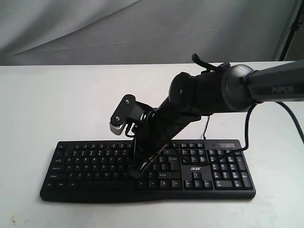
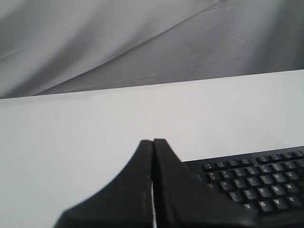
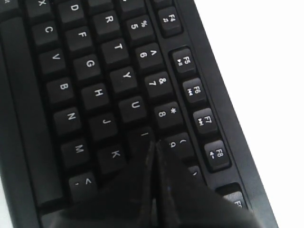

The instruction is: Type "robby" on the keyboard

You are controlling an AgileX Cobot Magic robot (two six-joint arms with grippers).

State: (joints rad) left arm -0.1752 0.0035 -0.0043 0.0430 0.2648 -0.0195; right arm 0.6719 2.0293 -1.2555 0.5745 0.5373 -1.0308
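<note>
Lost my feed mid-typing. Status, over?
Right hand shut, tip over keyboard near I key. Left hand shut, clear of keyboard. Nothing blocking keys.

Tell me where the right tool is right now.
In the right wrist view the shut right tool points at the keyboard by the I key. In the exterior view it sits mid-keyboard, left of the acer logo.

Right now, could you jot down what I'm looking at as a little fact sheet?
Surface: white table
Object: black keyboard, flat on it
Right gripper: shut, tips near the I key; contact unclear
Left gripper: shut, beside the keyboard
Backdrop: grey cloth
</note>
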